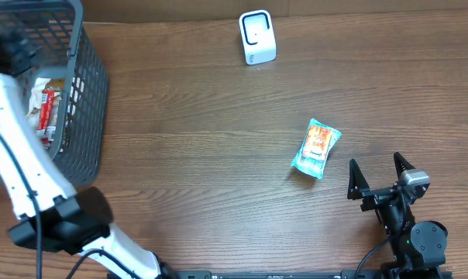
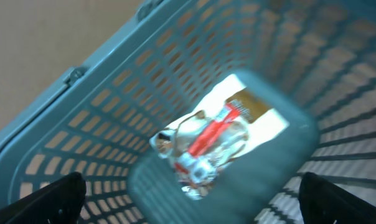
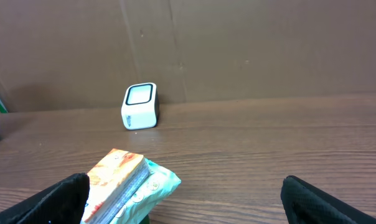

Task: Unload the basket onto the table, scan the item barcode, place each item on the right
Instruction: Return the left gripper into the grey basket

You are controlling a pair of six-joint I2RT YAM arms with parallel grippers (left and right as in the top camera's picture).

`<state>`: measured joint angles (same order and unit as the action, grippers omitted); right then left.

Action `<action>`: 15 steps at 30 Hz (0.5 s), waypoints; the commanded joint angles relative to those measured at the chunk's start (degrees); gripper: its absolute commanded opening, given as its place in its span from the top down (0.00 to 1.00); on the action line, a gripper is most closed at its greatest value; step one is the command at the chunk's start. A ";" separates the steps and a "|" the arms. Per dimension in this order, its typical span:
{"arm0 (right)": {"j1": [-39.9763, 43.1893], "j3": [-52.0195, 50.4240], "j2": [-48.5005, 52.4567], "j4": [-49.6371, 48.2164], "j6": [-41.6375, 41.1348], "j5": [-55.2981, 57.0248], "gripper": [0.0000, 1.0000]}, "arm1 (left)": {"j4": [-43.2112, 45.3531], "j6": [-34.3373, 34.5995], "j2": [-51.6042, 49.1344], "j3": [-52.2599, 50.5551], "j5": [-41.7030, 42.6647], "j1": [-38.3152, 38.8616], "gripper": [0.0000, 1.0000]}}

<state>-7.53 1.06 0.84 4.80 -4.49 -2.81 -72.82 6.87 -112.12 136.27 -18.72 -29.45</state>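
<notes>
The right end effector [image 1: 379, 177] sits at the lower right of the overhead view, its 2 black fingers spread wide and grasping nothing. Just up and left of it the teal packet [image 1: 317, 147] lies flat on the counter [image 1: 203, 155], clear of both fingers. It has an orange-and-white printed panel on its upper face and crimped teal ends. In the right wrist view it fills the lower left [image 3: 129, 186], beside one finger, with its layered side edge showing.

The white scanner [image 1: 257, 37] stands at the top centre of the overhead frame, close to the counter's far edge and well apart from the packet. Only bare wood lies between the 2. Its dark-framed window shows in the right wrist view [image 3: 140, 106], with a brown wall behind it.

The left end effector [image 2: 191, 186] is also released, its 2 fingers wide at the lower corners of the blurred left wrist view. It hangs above the inside of the grey basket [image 1: 87, 101], which fills the upper left of the overhead frame. In the basket lie red-and-white wrapped goods [image 2: 206, 146]. The white left arm [image 1: 17, 155] runs down the left edge of the overhead frame. The middle of the counter is open wood.
</notes>
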 commanded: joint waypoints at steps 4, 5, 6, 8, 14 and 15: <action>0.26 -0.59 -0.55 -0.20 -0.24 -0.31 0.00 | -0.48 -12.37 -8.63 0.33 8.09 -6.10 0.00; 0.26 -0.59 -0.55 -0.20 -0.24 -0.31 0.00 | -0.50 -12.85 -9.75 0.33 8.07 -6.45 0.00; 0.26 -0.59 -0.55 -0.20 -0.24 -0.31 0.00 | -0.59 -13.16 -11.10 0.33 8.09 -6.73 0.00; 0.26 -0.59 -0.55 -0.20 -0.24 -0.31 0.00 | -0.85 -13.62 -13.42 0.33 8.11 -6.97 0.00; 0.26 -0.59 -0.55 -0.20 -0.24 -0.28 0.00 | -0.76 -17.44 -20.85 0.33 8.24 -6.64 0.00; 0.26 -0.59 -0.55 -0.20 -0.24 -0.31 0.00 | -0.68 -18.14 -21.70 0.33 8.26 -6.60 0.00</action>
<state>-7.53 1.06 0.84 4.78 -4.47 -2.81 -73.56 -7.20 -130.91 136.25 -11.49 -36.32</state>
